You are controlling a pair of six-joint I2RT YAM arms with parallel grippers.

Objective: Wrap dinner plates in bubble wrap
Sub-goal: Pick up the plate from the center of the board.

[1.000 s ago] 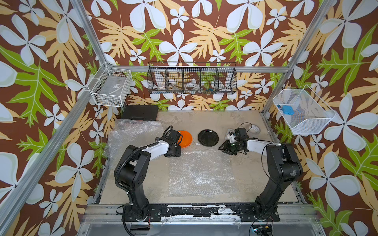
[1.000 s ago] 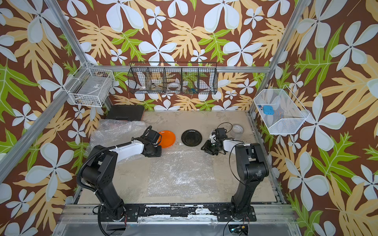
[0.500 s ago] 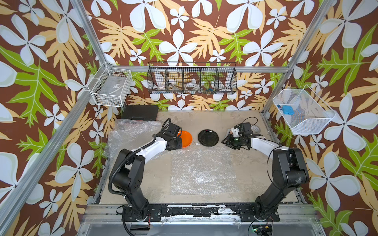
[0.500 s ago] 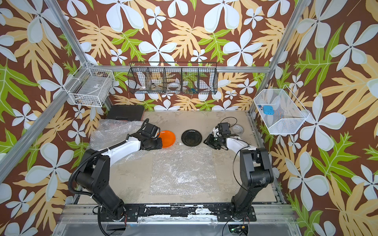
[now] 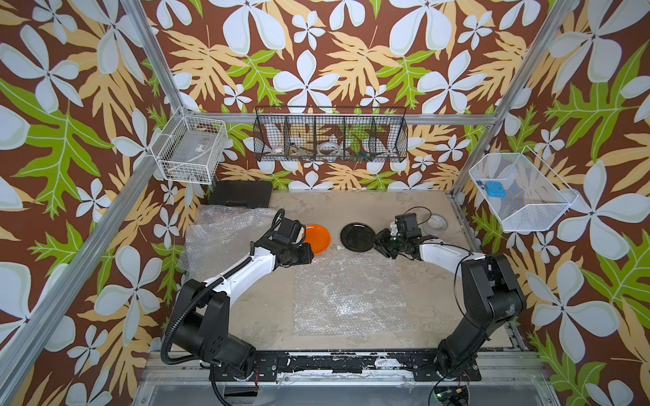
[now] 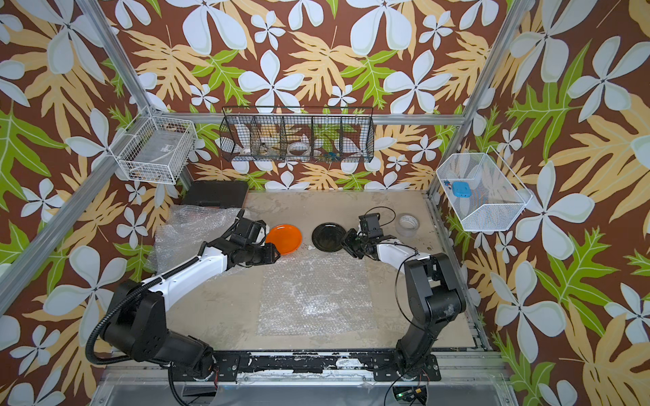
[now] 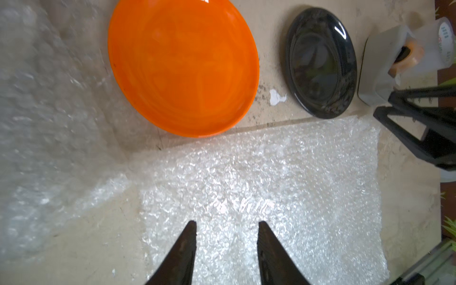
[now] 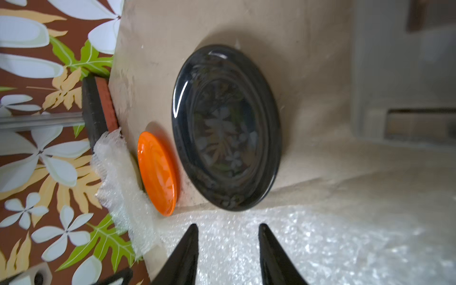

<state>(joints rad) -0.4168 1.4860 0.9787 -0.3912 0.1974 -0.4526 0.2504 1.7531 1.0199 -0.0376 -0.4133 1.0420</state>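
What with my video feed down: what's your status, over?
Left gripper, right gripper open, empty. Orange plate, black plate unwrapped, beside flat bubble wrap sheet. Nothing blocking either plate.

Clear bubble wrap (image 5: 348, 291), orange plate (image 5: 317, 239), black plate (image 5: 358, 237)

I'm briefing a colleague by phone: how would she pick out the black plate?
Find the black wire basket on the back wall, then drop to the table below it. Two plates lie side by side beyond the flat bubble wrap; the black plate is the glossy dark one, unlike the orange plate.
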